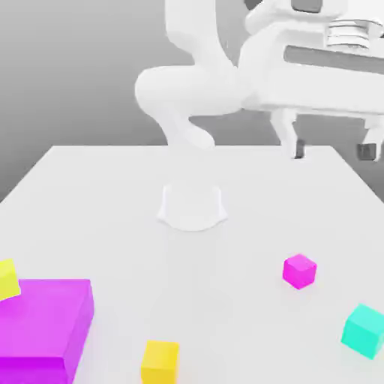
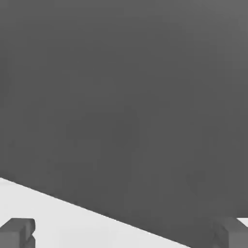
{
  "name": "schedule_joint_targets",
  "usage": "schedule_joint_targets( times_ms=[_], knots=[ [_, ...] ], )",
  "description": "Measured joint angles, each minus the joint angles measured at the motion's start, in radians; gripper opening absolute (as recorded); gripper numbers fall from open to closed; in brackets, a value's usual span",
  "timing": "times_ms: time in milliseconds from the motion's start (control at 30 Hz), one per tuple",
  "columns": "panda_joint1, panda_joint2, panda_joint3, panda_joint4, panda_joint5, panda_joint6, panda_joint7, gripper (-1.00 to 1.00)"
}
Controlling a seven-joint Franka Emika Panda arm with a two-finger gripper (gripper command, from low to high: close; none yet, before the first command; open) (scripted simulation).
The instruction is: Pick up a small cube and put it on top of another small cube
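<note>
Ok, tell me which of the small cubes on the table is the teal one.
The teal cube is the one furthest toward the exterior view's right, beyond the magenta cube.

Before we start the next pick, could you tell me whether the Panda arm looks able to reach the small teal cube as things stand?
Probably yes: the gripper is open and empty, and nothing stands against or on the teal cube.

"Surface, please?"
"I record 1 pale tabletop (image 1: 195, 300)."
"Directly on it?"
"I find 1 magenta cube (image 1: 299, 271), 1 teal cube (image 1: 364, 331), 1 orange-yellow cube (image 1: 160, 364), 1 large purple block (image 1: 41, 319)."
</note>
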Motion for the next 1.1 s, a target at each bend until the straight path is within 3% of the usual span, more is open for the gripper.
schedule_joint_targets(
  times_ms=[400, 567, 600, 833, 967, 1100],
  knots=[
    [0.144, 0.431, 0.090, -0.028, -0.079, 0.140, -0.017, 0.00],
    [0.216, 0.612, 0.024, 0.000, -0.169, 0.261, 0.042, 0.00],
    [0.227, 0.635, 0.010, 0.005, -0.182, 0.278, 0.052, -1.00],
    [0.225, 0.634, 0.012, 0.005, -0.182, 0.277, 0.053, -1.00],
    [0.176, 0.510, 0.078, -0.023, -0.102, 0.183, -0.007, -1.00],
    [0.072, 0.428, 0.012, -0.053, -0.032, 0.134, -0.001, -1.00]
  ],
)
